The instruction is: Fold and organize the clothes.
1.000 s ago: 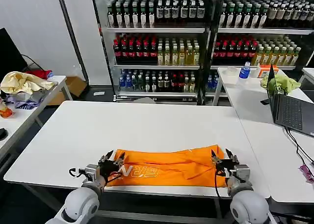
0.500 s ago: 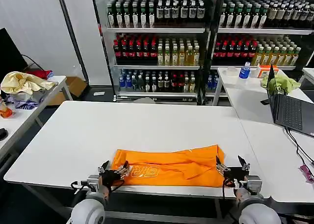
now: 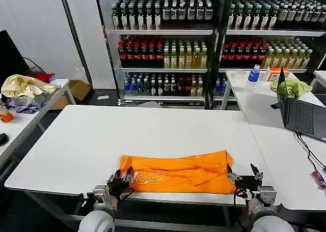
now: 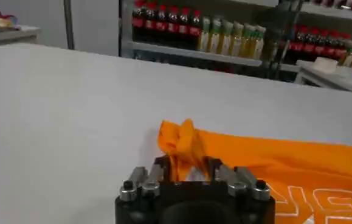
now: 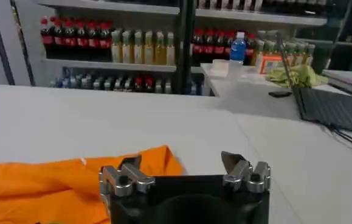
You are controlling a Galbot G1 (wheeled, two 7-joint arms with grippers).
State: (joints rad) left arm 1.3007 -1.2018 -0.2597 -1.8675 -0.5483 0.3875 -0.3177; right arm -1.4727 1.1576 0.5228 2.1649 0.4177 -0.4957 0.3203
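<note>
Both grippers sit at the near edge of the white table (image 3: 76,140), one at each end of the orange T-shirt (image 3: 178,172). At the shirt's left end, the left gripper (image 3: 120,180) is clenched on a bunched-up corner of the fabric; the left wrist view shows the cloth (image 4: 182,143) rising in a pinched ridge between its fingers. At the shirt's right end, the right gripper (image 3: 244,177) has its fingers spread apart with nothing between them, just beside the shirt's corner but off the cloth. The shirt lies folded into a long flat band along the table's front edge, with white lettering (image 3: 150,178) near its left end. A laptop (image 3: 300,115) stands open on the neighbouring table to the right, and shelves of bottles (image 3: 163,51) fill the background.
</note>
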